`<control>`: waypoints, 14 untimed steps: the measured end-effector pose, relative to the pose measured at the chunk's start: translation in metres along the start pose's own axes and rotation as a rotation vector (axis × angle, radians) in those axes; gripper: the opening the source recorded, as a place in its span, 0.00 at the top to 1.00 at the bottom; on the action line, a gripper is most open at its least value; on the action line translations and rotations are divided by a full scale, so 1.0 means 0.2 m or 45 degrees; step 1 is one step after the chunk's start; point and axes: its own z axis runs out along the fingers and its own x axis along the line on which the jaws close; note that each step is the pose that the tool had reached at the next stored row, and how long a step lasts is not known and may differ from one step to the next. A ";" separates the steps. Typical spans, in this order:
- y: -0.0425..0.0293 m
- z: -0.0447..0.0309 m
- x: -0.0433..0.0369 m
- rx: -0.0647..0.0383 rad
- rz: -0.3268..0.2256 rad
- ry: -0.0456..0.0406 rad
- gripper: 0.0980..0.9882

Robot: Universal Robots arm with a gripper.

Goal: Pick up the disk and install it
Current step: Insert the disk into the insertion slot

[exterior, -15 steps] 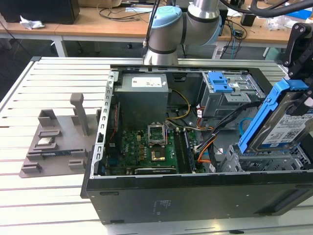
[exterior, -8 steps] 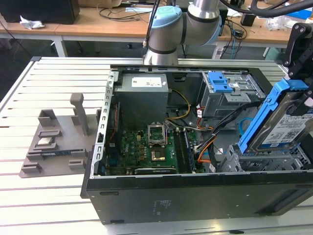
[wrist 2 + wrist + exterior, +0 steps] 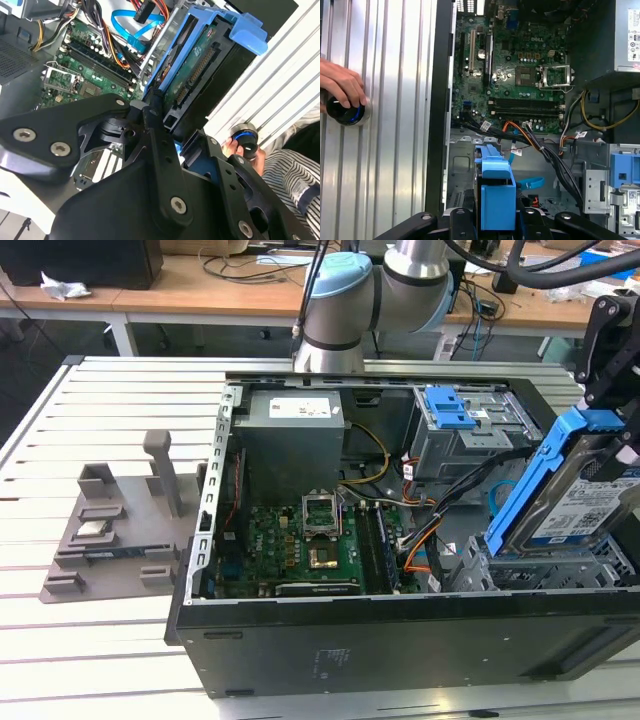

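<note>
The disk (image 3: 590, 502) is a silver drive with a white-and-blue label in a blue plastic bracket (image 3: 535, 475). It hangs tilted over the open computer case (image 3: 400, 650), above the grey metal bay (image 3: 535, 568) at the exterior view's right. My gripper (image 3: 612, 425) is shut on its upper end. In the second wrist view the black fingers (image 3: 152, 112) clamp the disk (image 3: 200, 65), connector side showing. In the first wrist view the blue bracket (image 3: 495, 192) sits between the fingers above the case floor.
Inside the case lie the motherboard (image 3: 310, 540), the power supply (image 3: 290, 430), a grey cage with a blue latch (image 3: 460, 415) and loose cables (image 3: 425, 530). A grey fixture (image 3: 120, 530) stands on the slatted table. A person's hand (image 3: 340, 82) rests on a black knob (image 3: 342, 111) outside the case.
</note>
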 end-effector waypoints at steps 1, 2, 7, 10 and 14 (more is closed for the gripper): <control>0.000 0.001 -0.003 0.000 0.005 0.000 0.70; 0.001 0.003 -0.005 0.000 0.010 -0.001 0.70; 0.001 0.021 -0.022 0.000 0.029 -0.002 0.70; 0.000 0.046 -0.024 0.000 0.030 -0.002 0.70; -0.004 0.113 -0.023 0.000 0.030 -0.002 0.70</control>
